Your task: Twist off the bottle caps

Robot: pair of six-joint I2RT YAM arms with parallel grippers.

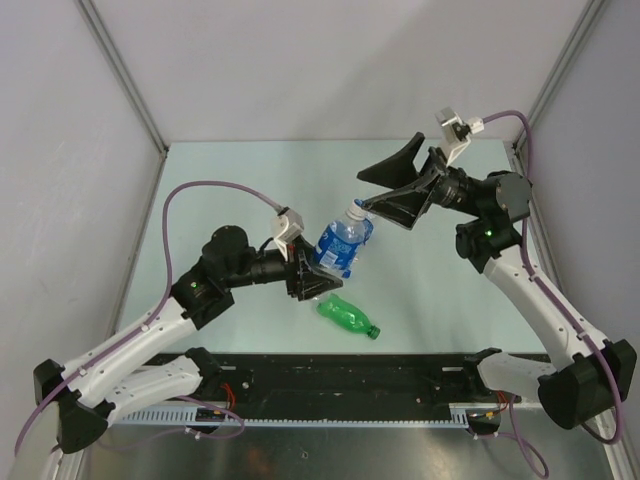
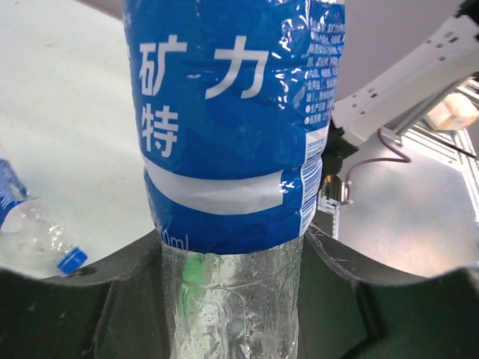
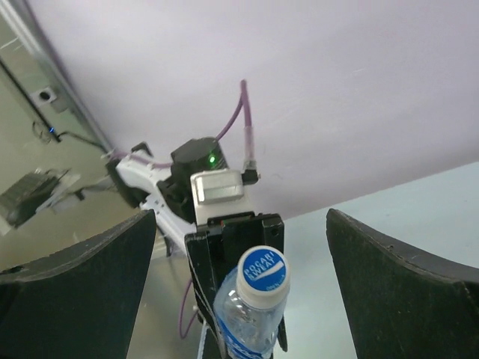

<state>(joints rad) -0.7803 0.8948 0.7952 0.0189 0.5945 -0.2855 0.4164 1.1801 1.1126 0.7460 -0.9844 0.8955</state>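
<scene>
A clear plastic bottle with a blue label [image 1: 343,243] is being held above the pale table [image 1: 220,180] by the left gripper [image 1: 318,272]. Its black fingers [image 2: 67,314] are being pressed against the bare lower part of the bottle, below the label, one on each side. The bottle is being kept tilted, with its neck pointing up and away toward the right arm. Its small round white screw cap [image 3: 263,275], printed with a blue logo, is sitting on the neck.

The right gripper [image 1: 362,192] is being held with its two broad black fingers [image 3: 404,277] spread wide apart, and nothing is being gripped. In the right wrist view the white cap is being seen in the gap between those fingers, apart from both and lower in the frame. In the top view the cap is being seen just beside the tip of the nearer finger.

An all-green plastic bottle [image 1: 345,315] is lying on its side on the table, just in front of the left gripper. Its green cap [image 1: 374,331] is on and is pointing toward the near right. A second clear bottle with a blue label [image 2: 22,224] is being seen in the left wrist view, lying on the table to the left of the held one. A blue cap [image 2: 72,260] is sitting on its neck.
</scene>
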